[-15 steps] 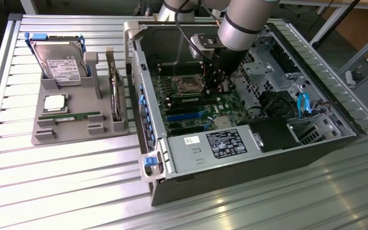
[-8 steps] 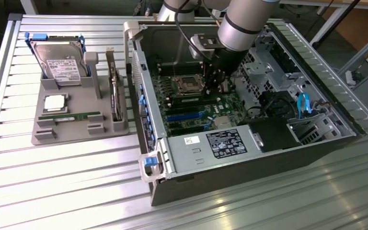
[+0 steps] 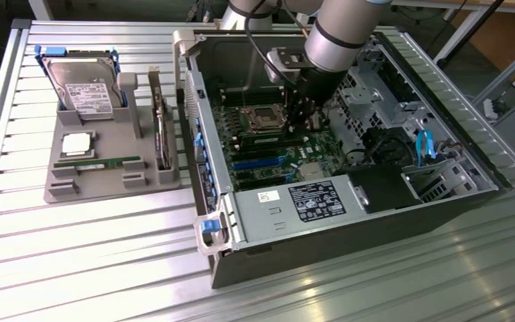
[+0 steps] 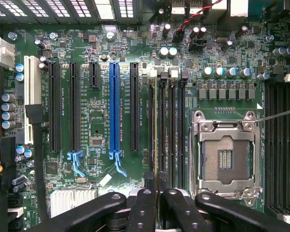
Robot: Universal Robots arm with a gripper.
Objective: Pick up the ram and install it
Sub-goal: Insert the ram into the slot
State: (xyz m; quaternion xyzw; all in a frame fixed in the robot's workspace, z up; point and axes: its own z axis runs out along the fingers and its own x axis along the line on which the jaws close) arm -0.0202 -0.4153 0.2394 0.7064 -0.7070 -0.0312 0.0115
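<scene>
— Where, and how held?
— Pinched in the clenched gripper (image 4: 157,187): the ram (image 4: 157,130), edge-on at the memory slots (image 4: 170,125), with the empty socket (image 3: 262,118) at twelve o'clock of it in the exterior view. Cannot tell whether seated.
— Handling?
— Light, stiff, thin, probably fragile at chips and contacts; best taken by the long top edge. Tight between neighbouring slots; drive cage (image 3: 369,100) at two o'clock; open room straight above.

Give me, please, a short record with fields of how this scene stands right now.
gripper: gripper inside the open case, jaws shut on the ram
ram position: edge-on among the memory slots, beside the empty processor socket
grey tray: tray holds a hard drive and another green stick
</scene>
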